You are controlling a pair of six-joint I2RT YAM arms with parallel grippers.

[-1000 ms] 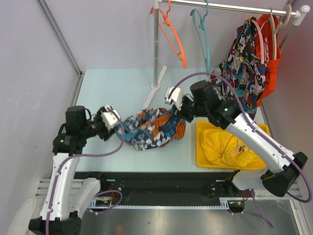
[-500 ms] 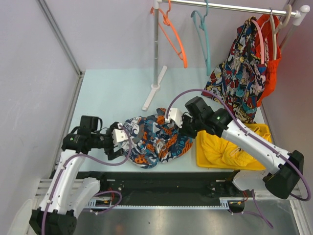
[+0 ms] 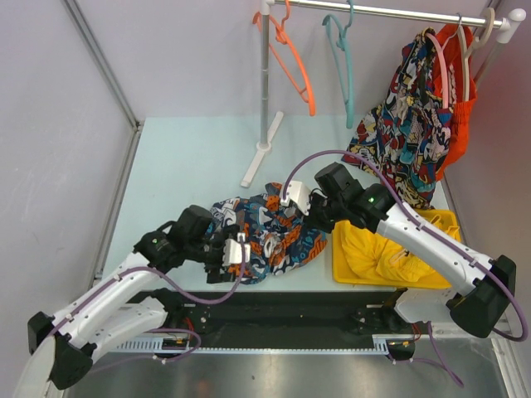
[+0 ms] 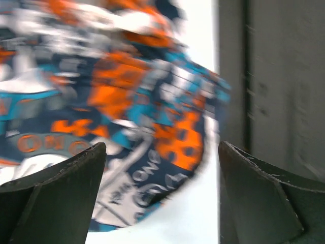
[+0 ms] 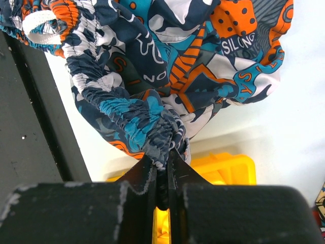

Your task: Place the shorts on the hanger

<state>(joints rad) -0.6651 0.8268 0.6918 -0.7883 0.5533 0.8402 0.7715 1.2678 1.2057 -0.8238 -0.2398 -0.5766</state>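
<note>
Shorts lie bunched on table near front edge, between 2 arms, just left of yellow tray. Right gripper clamped tight on gathered elastic waistband at shorts' right side. White drawstring loop shows upper left in right wrist view. Left gripper at shorts' left-front edge, jaws spread wide, printed fabric visible beyond them. Left wrist view blurred, so contact with fabric cannot be told. Teal hanger hangs on rail, well apart from shorts.
</note>
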